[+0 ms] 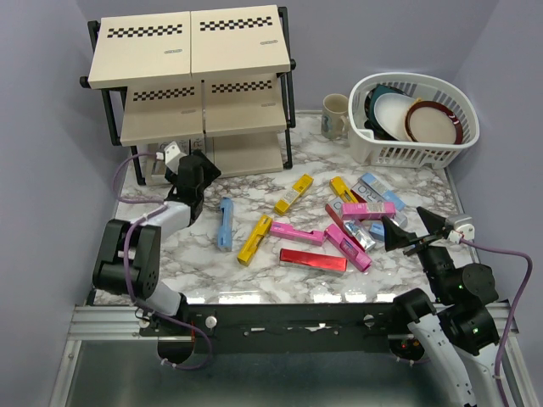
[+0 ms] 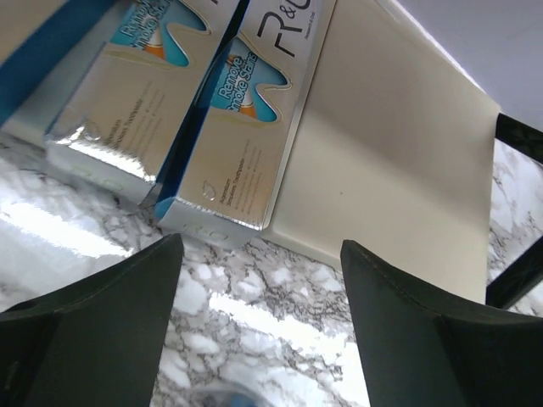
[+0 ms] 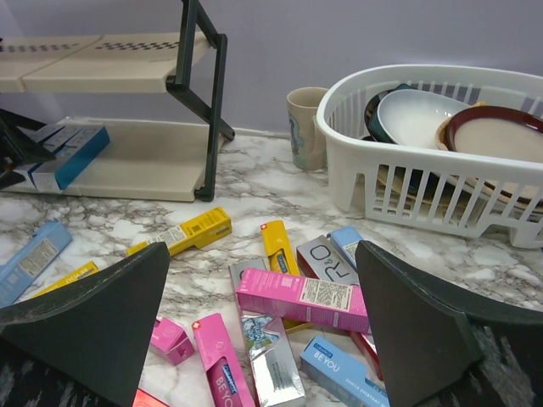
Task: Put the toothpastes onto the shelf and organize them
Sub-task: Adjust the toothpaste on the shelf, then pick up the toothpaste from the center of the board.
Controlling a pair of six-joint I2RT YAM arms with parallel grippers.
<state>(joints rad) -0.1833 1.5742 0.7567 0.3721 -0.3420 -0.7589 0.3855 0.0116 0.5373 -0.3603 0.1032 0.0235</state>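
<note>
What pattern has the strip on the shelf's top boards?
The strip on the shelf is black checkered; the top external view shows it best.

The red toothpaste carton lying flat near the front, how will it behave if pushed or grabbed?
The glossy red rectangular carton lies on a flat face, so it probably won't roll. On the shiny marble tabletop it may slide when nudged. Being slim, it is likely light.
</note>
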